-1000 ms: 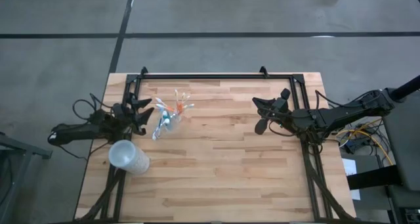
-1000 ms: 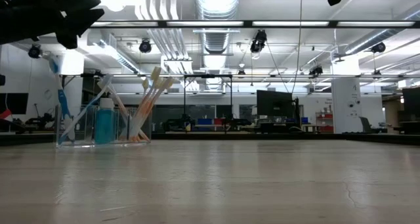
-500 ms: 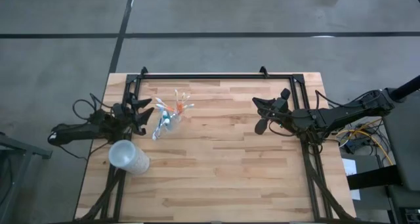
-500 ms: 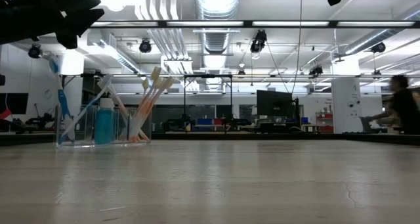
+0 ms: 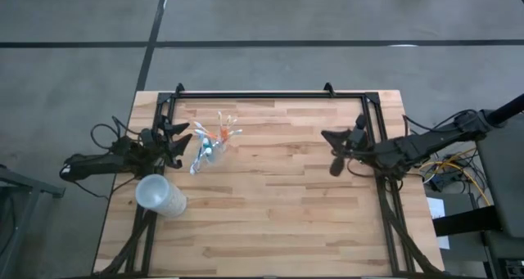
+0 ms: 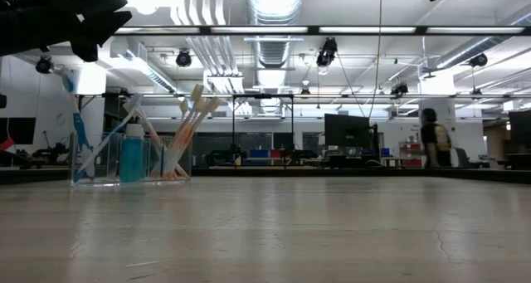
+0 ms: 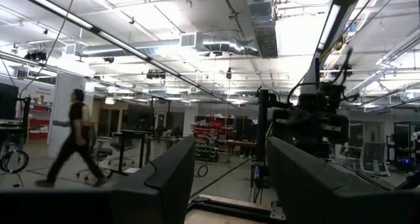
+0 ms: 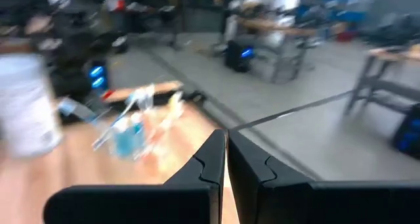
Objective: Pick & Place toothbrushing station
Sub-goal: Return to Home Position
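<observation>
The toothbrushing station is a clear tumbler (image 6: 124,163) holding several white-orange and white-blue toothbrushes (image 6: 189,121) and a small blue bottle with a white cap. It stands on its base at the table's far left (image 5: 211,142) and also shows in the right wrist view (image 8: 131,129). My left gripper (image 5: 180,143) is open and empty, raised just left of the station; its fingers stand wide apart in the left wrist view (image 7: 230,178). My right gripper (image 5: 329,148) is shut and empty (image 8: 226,159), raised over the table's right part and pointing toward the station.
A larger frosted whitish cup (image 5: 160,195) stands near the table's left edge, in front of my left gripper, and shows in the right wrist view (image 8: 26,112). A black frame (image 5: 270,96) runs along the table's far and side edges. A person (image 6: 431,138) walks in the room behind.
My right gripper has drawn back toward the table's right edge, away from the station, still shut. The station and the frosted cup have stayed where they were. A person has walked across the room behind the table.
</observation>
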